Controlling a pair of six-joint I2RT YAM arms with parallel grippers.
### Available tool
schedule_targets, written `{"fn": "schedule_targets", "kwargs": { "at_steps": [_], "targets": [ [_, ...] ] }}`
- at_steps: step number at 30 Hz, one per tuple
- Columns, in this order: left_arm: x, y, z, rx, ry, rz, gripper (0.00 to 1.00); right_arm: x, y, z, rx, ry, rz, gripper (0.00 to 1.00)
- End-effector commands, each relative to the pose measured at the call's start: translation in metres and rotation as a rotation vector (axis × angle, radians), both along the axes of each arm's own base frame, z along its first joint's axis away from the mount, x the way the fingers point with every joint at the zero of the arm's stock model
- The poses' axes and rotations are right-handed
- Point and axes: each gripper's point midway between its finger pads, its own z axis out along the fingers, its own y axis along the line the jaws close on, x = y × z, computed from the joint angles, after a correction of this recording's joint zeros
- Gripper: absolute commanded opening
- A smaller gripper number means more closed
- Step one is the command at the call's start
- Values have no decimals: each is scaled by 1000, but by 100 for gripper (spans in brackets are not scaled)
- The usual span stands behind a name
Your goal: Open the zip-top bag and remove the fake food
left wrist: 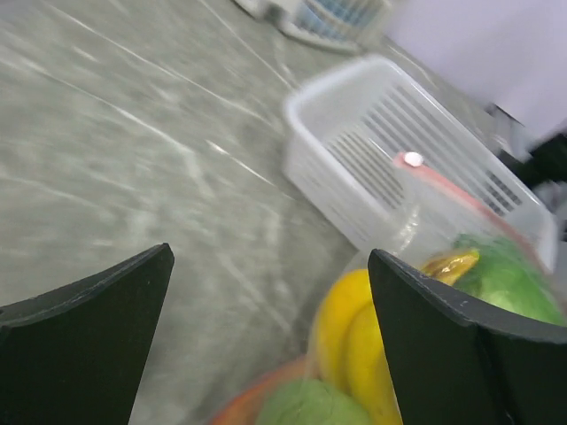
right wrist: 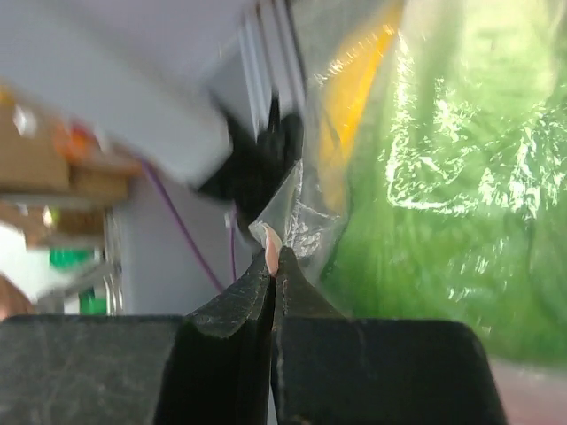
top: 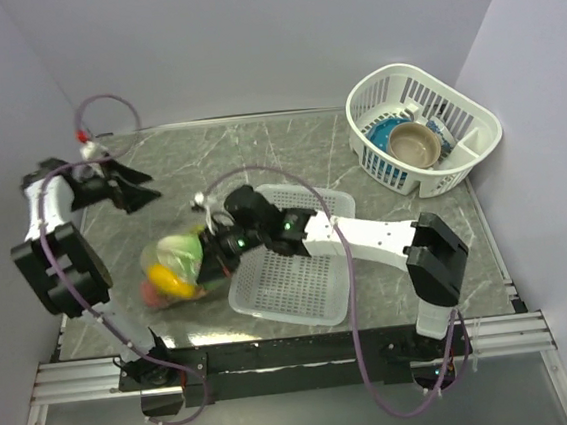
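Right now the zip-top bag (top: 173, 268) sits at abt 8 o'clock from table (top: 208, 159) centre, just beside the left edge of the perforated white tray (top: 294, 267), which lies at 6 o'clock. Fake food is all inside the bag: green lettuce (right wrist: 461, 177) uppermost, yellow banana (top: 166, 277) below it, a pink-red piece (top: 154, 291) at the bottom. Can't tell whether the bag rests on the table or hangs.

Right gripper (right wrist: 273, 266) is at the bag's 3 o'clock side. Its fingers are pressed tight together, pinching the bag's clear edge w/ the pinkish zip strip (right wrist: 272, 241) between the tips. Its arm reaches across over the tray.

Left gripper (left wrist: 270, 266) is at abt 10 o'clock on the table, well apart from the bag, w/ fingers spread wide and nothing between them. In its wrist view the bag and tray lie ahead toward 3 o'clock.

White laundry-style basket (top: 453, 96) stands in the 1 o'clock corner, w/ a blue bowl (top: 385, 134) and a tan bowl (top: 415, 145) inside.
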Motion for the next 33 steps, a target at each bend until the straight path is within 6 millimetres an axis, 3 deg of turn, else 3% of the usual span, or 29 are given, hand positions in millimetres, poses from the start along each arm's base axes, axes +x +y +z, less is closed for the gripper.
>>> {"fn": "schedule_targets", "kwargs": {
  "at_steps": [1, 2, 3, 6, 8, 10, 11, 13, 21, 33],
  "targets": [
    [-42, -49, -7, -10, 5, -122, 99, -35, -44, -21, -59, -24, 49, 0],
    [-45, -54, -6, -11, 8, -133, 99, -40, -59, -44, -107, -18, 41, 0],
    [-48, -63, -6, -15, 18, -158, 99, -43, -69, -38, -104, -42, 23, 0],
    [-55, -84, 1, -2, 36, -221, 99, -49, -93, -51, -149, -70, 2, 0],
    [-61, -97, 2, 13, 44, -266, 99, -43, -100, -55, -192, -91, -33, 2],
    [-68, -119, 0, 29, 45, -340, 99, -38, -102, -56, -220, -106, -49, 8],
    [-70, -124, -3, 28, 52, -358, 99, -37, -103, -54, -228, -116, -52, 22],
    [-73, -134, -9, 28, 63, -392, 99, -34, -103, -51, -225, -131, -61, 25],
    [-76, -172, -47, -53, 228, -505, 99, -32, -108, -61, -249, -139, -81, 17],
    [-89, -199, -48, -61, 263, -590, 99, -23, -111, -62, -262, -187, -108, 13]
  ]
}}
